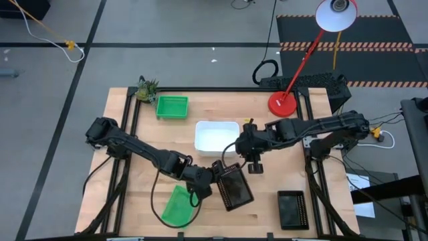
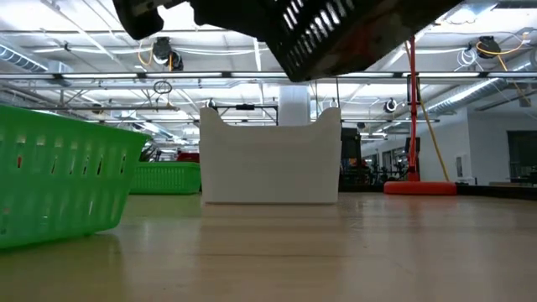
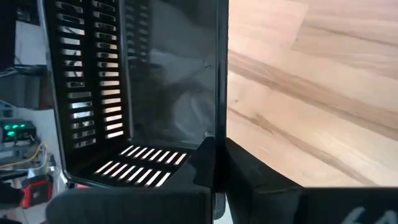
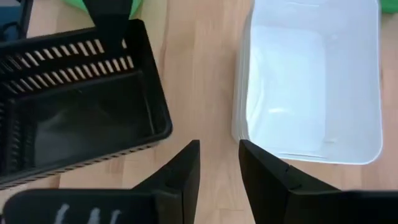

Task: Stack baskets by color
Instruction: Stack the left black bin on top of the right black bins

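I've got the left gripper (image 1: 215, 175) clamped on the wall of a black basket (image 1: 233, 185), held clear of the table (image 1: 134, 214) near the middle front; low view only catches its underside at the top edge. Left wrist view: fingers (image 3: 208, 155) pinch that wall, most of the basket cut off. Right gripper (image 4: 219, 165) hangs just beside it, fingers apart, nothing between them, white basket (image 1: 217, 136) right behind. I can't tell whether the white one is a single basket or a stack. Second black basket (image 1: 292, 209) sits front right. One green basket (image 1: 178, 205) front left, tilted, partly under the left arm; another green basket (image 1: 172, 107) at the back. Red lamp base (image 1: 282, 104) back right, leafy toy (image 1: 146, 89) back left.
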Robot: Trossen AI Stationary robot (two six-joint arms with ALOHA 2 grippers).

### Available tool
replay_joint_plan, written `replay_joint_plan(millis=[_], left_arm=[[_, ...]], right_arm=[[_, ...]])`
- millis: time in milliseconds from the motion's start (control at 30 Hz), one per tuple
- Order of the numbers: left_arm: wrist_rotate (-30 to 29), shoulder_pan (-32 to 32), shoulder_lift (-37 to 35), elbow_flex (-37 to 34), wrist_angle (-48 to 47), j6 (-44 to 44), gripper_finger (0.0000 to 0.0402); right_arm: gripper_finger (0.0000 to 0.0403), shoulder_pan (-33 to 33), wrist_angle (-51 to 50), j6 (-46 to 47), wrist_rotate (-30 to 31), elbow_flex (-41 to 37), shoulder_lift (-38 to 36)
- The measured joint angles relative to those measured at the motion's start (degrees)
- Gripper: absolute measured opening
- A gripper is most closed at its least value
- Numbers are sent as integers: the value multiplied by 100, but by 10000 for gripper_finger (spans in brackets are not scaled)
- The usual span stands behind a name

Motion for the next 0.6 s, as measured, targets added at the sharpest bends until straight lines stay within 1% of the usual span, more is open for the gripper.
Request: replay_joint_plan(millis=[67, 133, 200, 300, 400, 600], left_arm=[[15, 28, 66, 0, 84, 21, 19], [55, 65, 86, -9, 55, 43, 13], [120, 114, 154, 7, 237, 83, 7], [140, 146, 195, -11, 141, 76, 13], [125, 185, 239, 4, 168, 76, 20], [116, 188, 254, 0, 108, 56, 8]], right_arm=[[104, -30, 29, -80, -201, 0, 47], [104, -52, 127, -206, -379, 4, 158], [104, -56, 137, -279, -483, 5, 328], [104, -94, 255, -323, -672, 4, 591], [104, -114, 295, -348, -688, 4, 817], [104, -131, 357, -431, -695, 2, 1070]])
